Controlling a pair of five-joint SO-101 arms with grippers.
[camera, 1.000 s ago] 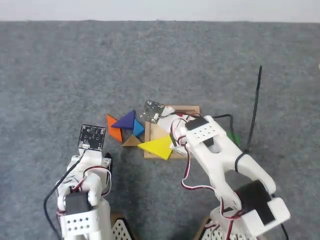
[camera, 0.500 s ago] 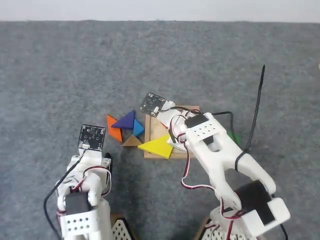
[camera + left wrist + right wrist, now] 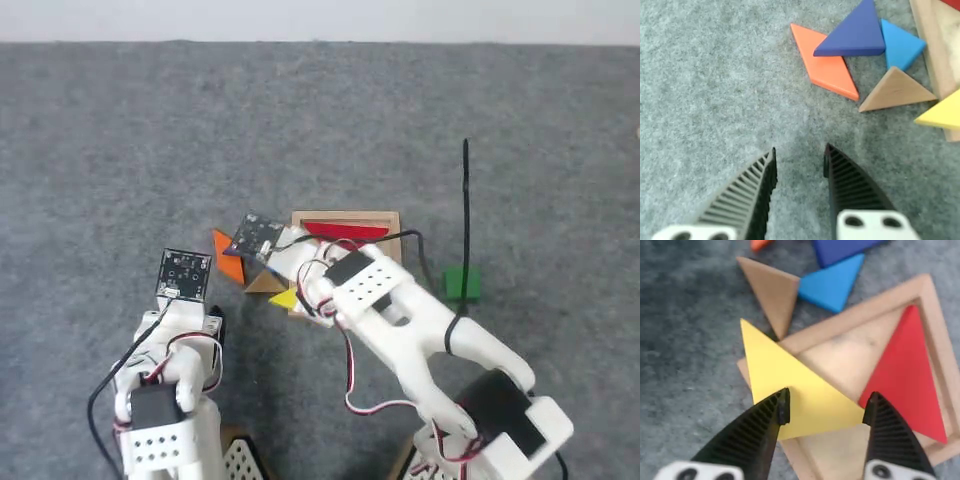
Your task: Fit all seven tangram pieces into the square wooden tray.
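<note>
Grey carpet carries the square wooden tray (image 3: 345, 214), with the red triangle (image 3: 345, 231) inside it along the far edge.
I see the yellow triangle (image 3: 785, 390) lying across the tray's near left corner, partly on the rim. My right gripper (image 3: 827, 407) hangs over it with jaws spread wide, gripping nothing. The tan triangle (image 3: 895, 90), light blue triangle (image 3: 900, 45), dark blue triangle (image 3: 855, 37) and orange parallelogram (image 3: 825, 70) cluster off the tray's left edge, and the green square (image 3: 461, 283) sits off its right. My left gripper (image 3: 800, 155) is partly open over bare carpet.
</note>
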